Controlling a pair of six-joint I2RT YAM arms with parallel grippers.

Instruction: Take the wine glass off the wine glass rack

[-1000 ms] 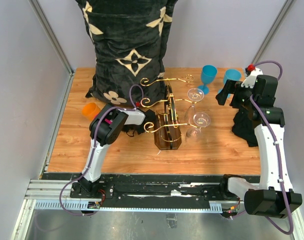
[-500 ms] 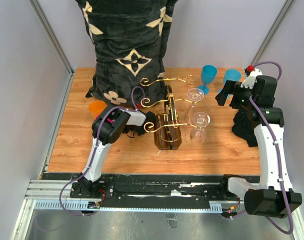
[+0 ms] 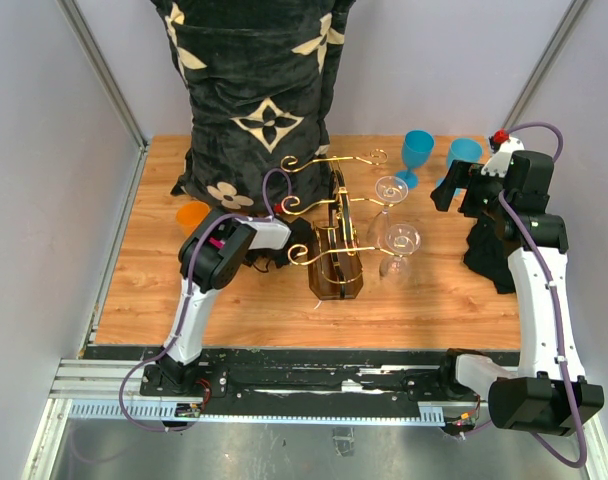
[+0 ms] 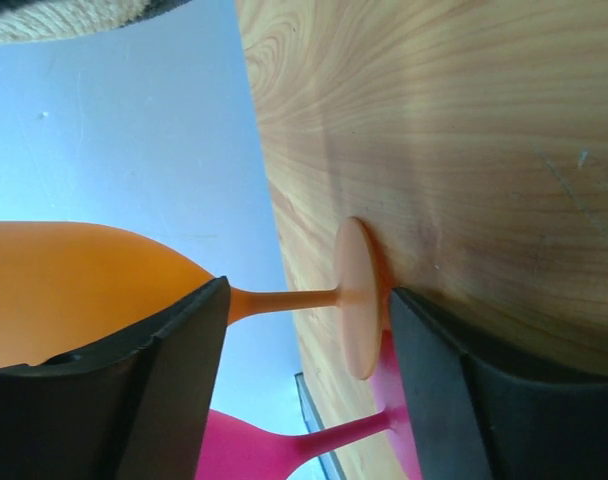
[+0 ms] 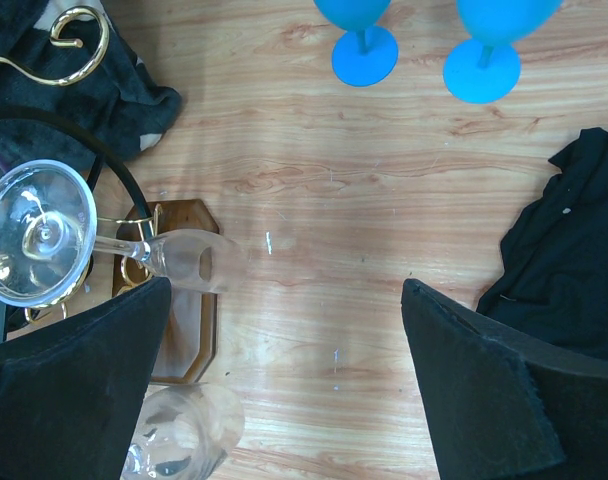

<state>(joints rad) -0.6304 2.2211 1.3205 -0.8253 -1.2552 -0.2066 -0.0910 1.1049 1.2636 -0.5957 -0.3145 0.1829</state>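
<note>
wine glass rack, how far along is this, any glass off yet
Done: nothing so far. The far wine glass and near wine glass both hang on the wine glass rack. In hand: nothing. The right claw is open above the table beside the rack, and the left claw is open in front of the orange glass. Left: grip a hanging glass and slide it off.

- Wine glass rack (image 3: pixel 336 262): polished gold wire, glossy dark brown wood body.
- Wine glass (image 3: pixel 400 240): clear, shiny glass.
- Table (image 3: pixel 444 300): smooth, light-grained wood.
- Cloth (image 3: pixel 259 80): soft black plush, cream pattern.
- Orange goblet (image 4: pixel 84 290): smooth, matt plastic.
</note>
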